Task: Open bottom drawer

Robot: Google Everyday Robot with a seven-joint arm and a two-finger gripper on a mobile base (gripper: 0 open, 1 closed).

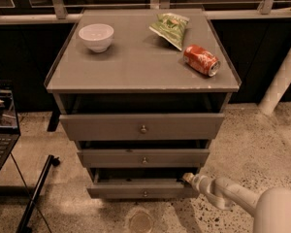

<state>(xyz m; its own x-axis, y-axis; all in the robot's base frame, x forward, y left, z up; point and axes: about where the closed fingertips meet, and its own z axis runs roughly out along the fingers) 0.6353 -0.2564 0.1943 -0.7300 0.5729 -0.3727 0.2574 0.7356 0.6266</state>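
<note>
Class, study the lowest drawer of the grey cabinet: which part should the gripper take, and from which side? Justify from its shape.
Probably the small round knob at the centre of the front of the bottom drawer, approached straight from the front: the front is flat, so the knob is its only protruding hold. The gripper sits by the drawer's upper right corner, away from the knob.
</note>
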